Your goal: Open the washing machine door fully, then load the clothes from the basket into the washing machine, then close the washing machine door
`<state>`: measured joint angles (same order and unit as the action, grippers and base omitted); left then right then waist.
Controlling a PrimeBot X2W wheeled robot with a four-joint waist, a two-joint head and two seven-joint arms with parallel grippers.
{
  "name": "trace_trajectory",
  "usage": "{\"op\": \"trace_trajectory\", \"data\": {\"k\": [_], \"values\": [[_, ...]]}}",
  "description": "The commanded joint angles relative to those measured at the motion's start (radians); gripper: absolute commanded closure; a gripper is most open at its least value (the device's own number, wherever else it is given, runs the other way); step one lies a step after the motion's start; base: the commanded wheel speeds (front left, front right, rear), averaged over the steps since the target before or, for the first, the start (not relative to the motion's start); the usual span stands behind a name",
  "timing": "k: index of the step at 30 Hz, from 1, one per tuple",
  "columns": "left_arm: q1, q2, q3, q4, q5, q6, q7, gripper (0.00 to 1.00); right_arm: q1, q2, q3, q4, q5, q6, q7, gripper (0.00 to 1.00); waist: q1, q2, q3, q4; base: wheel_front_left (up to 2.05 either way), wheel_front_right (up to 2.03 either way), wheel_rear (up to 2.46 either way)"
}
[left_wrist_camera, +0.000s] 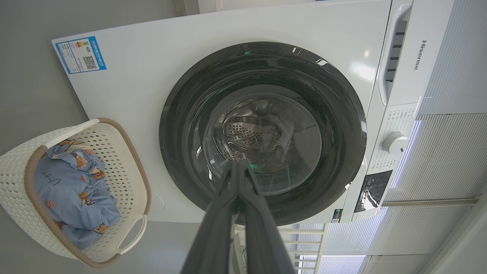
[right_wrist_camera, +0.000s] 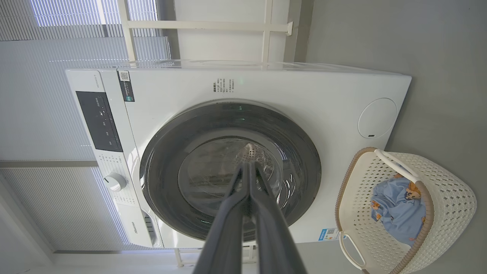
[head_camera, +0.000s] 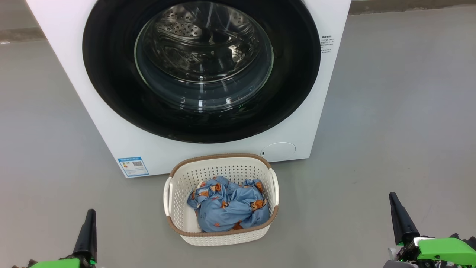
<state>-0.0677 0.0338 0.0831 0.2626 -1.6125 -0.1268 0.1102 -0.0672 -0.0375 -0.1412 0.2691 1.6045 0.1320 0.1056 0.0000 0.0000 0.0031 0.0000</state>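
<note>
Fabric in light blue, printed with orange-brown bears, lies bundled in the basket (head_camera: 223, 240): the clothes (head_camera: 228, 206) sit low against its near wall, well under the brown rim, with perforated cream wall bare above them on the far side. The basket stands upright on the grey floor (head_camera: 390, 111), just in front of the washing machine (head_camera: 111, 126), below the washing machine door (head_camera: 111, 74) and near the round cap (head_camera: 278, 150).

The door is shut, its glossy black rim flush against the white front, and the steel drum (head_camera: 186, 29) shows through the bulging glass. A blue energy sticker (head_camera: 132, 166) marks the machine's lower corner on our left.

We hold our left gripper (head_camera: 89, 216) low at our left and our right gripper (head_camera: 394, 199) low at our right, each with its two dark fingers pressed together and nothing between them. Both hang well apart from the basket, which lies between them and nearer the machine. From each wrist, the closed fingers point toward the door glass.

Grey floor stretches wide on either side of the machine and between the basket and our grippers.
</note>
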Motion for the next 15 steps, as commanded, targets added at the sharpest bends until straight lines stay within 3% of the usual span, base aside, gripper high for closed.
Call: {"op": "trace_trajectory", "data": {"k": [1,15], "values": [[-0.040,0.016,0.032,-0.018,0.005,-0.004,0.004,1.00,-0.041,-0.013,0.028,-0.024,0.004,-0.001,0.007,1.00,0.0000,0.0000,0.000,0.000,0.00,0.00,0.00],[-0.040,0.016,0.032,-0.018,0.005,-0.004,0.004,1.00,-0.041,-0.013,0.028,-0.024,0.004,-0.001,0.007,1.00,0.0000,0.0000,0.000,0.000,0.00,0.00,0.00]]}}
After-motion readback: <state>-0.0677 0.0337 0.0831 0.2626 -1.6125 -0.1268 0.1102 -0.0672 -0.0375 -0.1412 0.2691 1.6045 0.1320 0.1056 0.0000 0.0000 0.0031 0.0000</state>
